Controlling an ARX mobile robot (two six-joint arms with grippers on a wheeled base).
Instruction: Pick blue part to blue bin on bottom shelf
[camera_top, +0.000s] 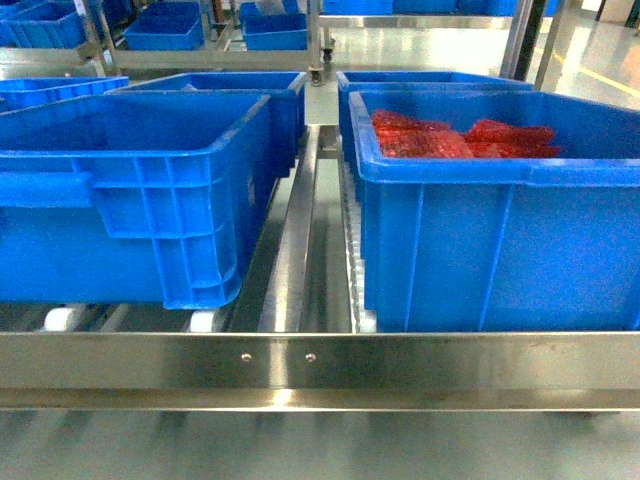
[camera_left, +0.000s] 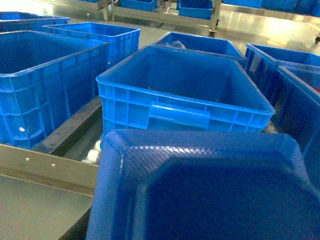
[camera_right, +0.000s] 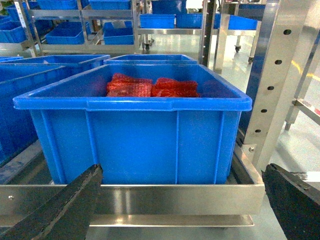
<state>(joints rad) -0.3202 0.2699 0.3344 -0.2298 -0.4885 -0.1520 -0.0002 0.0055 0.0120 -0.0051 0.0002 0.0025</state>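
Observation:
The blue part (camera_left: 200, 190), a dished piece with a woven-textured rim, fills the bottom of the left wrist view. It hangs close to the camera and hides my left gripper's fingers, which hold it. Just beyond it stands an empty blue bin (camera_left: 180, 107) on the shelf rollers, also seen at the left of the head view as the blue bin (camera_top: 130, 190). My right gripper (camera_right: 182, 210) is open, its black fingers (camera_right: 65, 210) wide apart before the shelf's front rail, with nothing between them. Neither gripper shows in the head view.
A blue bin (camera_top: 490, 230) holding red bubble-wrap bags (camera_right: 150, 87) sits on the right. A steel front rail (camera_top: 320, 365) crosses the shelf edge. A perforated steel post (camera_right: 277, 85) stands at the right. Further blue bins (camera_left: 30, 85) flank and back the empty one.

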